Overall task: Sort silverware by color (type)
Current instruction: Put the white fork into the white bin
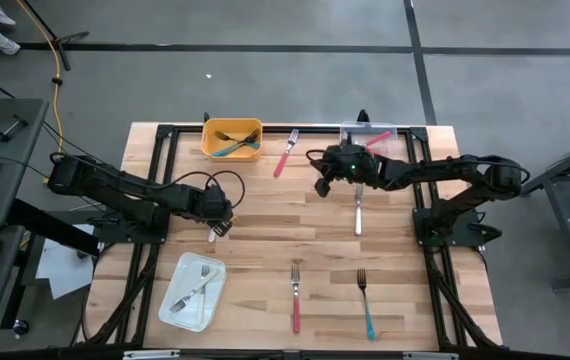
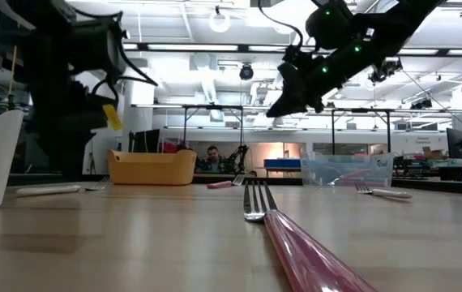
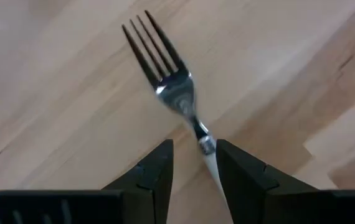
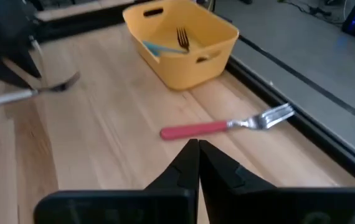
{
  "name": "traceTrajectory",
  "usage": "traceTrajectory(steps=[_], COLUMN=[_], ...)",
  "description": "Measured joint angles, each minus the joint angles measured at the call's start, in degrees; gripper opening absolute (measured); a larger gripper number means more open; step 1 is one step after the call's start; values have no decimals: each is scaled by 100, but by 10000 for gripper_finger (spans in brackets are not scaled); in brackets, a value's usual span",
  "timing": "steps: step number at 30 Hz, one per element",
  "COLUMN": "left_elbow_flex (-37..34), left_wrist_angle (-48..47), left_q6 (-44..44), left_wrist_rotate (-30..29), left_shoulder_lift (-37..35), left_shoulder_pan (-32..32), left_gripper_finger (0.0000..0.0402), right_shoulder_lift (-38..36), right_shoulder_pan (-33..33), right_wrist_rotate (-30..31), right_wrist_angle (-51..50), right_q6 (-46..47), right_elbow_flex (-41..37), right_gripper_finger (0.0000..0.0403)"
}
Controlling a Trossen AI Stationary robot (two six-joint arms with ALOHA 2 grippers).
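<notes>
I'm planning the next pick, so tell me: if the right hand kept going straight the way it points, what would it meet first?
Most likely the red-handled fork, which lies just ahead of the shut right hand. The yellow bin sits beyond it. Depth is hard to judge, so the hand may pass over the fork.

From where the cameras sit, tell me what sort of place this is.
Probably a robotics lab: a wooden worktable on a black frame, concrete floor, and an open hall with ceiling lights and benches behind.
</notes>
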Motion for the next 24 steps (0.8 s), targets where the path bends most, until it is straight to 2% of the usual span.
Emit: traceTrajectory(steps=[5, 12, 19, 24], left_elbow_flex=[-221, -225, -171, -72], left_wrist_angle=[644, 598, 572, 468], left_q6=[223, 408, 856, 1275], left_wrist_rotate=[147, 126, 204, 277], left_shoulder_lift=[4, 69, 555, 612], left_shoulder_pan=[119, 299, 452, 445], left_gripper_finger=[115, 115, 115, 81], right_shoulder_lift=[0, 0, 0, 0], right_shoulder_pan=[-20, -17, -15, -15], right_wrist_rotate=[-3, -3, -3, -5], right_wrist_angle=[2, 12, 0, -13], right_q6=[-45, -89, -14, 3], right_elbow_flex=[183, 292, 292, 292], right_gripper_finger=[1, 1, 1, 0])
